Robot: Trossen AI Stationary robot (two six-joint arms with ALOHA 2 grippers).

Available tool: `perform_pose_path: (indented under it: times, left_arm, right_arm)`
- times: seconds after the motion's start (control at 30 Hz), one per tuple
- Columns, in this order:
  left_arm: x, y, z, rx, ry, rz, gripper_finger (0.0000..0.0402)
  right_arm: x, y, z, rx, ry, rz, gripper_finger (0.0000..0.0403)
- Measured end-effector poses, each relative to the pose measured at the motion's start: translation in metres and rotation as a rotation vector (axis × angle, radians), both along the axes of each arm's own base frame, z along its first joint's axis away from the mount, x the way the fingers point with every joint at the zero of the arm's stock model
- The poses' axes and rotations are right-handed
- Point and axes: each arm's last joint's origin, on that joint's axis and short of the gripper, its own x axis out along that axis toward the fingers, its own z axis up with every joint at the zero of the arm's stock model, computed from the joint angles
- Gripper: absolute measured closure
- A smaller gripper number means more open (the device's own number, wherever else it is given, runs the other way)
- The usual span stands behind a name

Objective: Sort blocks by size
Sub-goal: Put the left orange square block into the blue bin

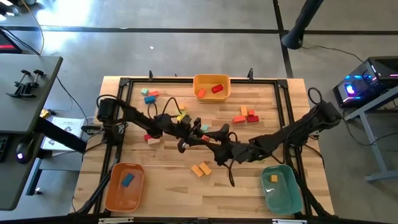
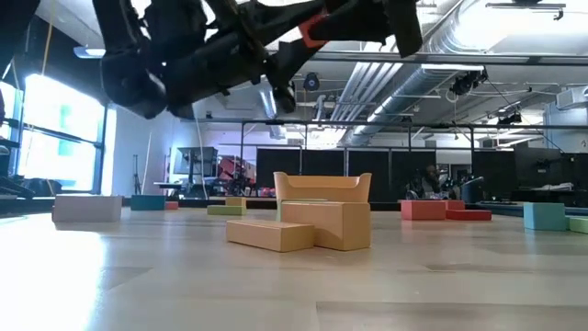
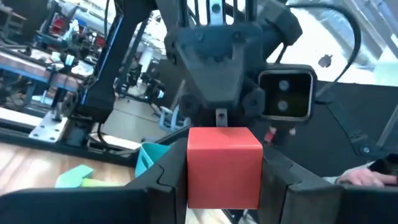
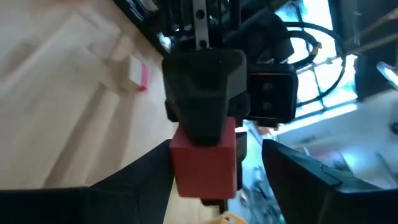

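Above mid-worktop (image 1: 155, 180), my left claw (image 3: 224, 186) pinches a red block (image 3: 224, 165); my right claw (image 4: 214, 180) spread around it, the overhead view showing both.

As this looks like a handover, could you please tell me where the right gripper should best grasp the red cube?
Probably by the two flat faces of the red cube that the left gripper leaves bare, coming head-on from opposite it; the open fingers of the right gripper flank those parallel faces.

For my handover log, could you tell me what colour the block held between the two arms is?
Red: the block shows best in the left wrist view, in the left end effector.
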Motion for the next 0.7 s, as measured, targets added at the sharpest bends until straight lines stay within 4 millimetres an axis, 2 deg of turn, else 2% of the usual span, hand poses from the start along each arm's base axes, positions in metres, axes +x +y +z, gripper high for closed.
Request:
perform_pose_path:
  times: [0.13,0.27,0.43,0.57,0.63,0.7]
  left_arm:
    - [0.004,-0.002,0.001,-0.01,-0.001,-0.012,0.0295]
    - [0.004,-0.004,0.001,-0.022,0.006,-0.017,0.0267]
    - [0.004,-0.003,-0.001,-0.024,0.025,-0.017,0.0233]
    - [0.005,-0.002,-0.004,-0.025,0.057,-0.012,0.0217]
    - [0.006,-0.002,-0.007,-0.02,0.091,-0.011,0.0215]
    - [0.007,-0.002,-0.011,0.003,0.126,-0.005,0.0214]
  right_arm:
    - [-0.001,0.002,-0.001,0.031,-0.005,-0.014,0.0216]
    - [-0.002,0.002,-0.003,0.033,0.012,0.001,0.0272]
    - [-0.006,0.007,-0.006,0.116,0.022,0.007,0.0275]
    - [-0.031,0.021,-0.002,0.199,0.097,0.006,0.0275]
    - [-0.05,0.028,0.009,0.317,0.142,-0.013,0.0275]
    - [-0.07,0.033,0.022,0.508,0.222,-0.039,0.0275]
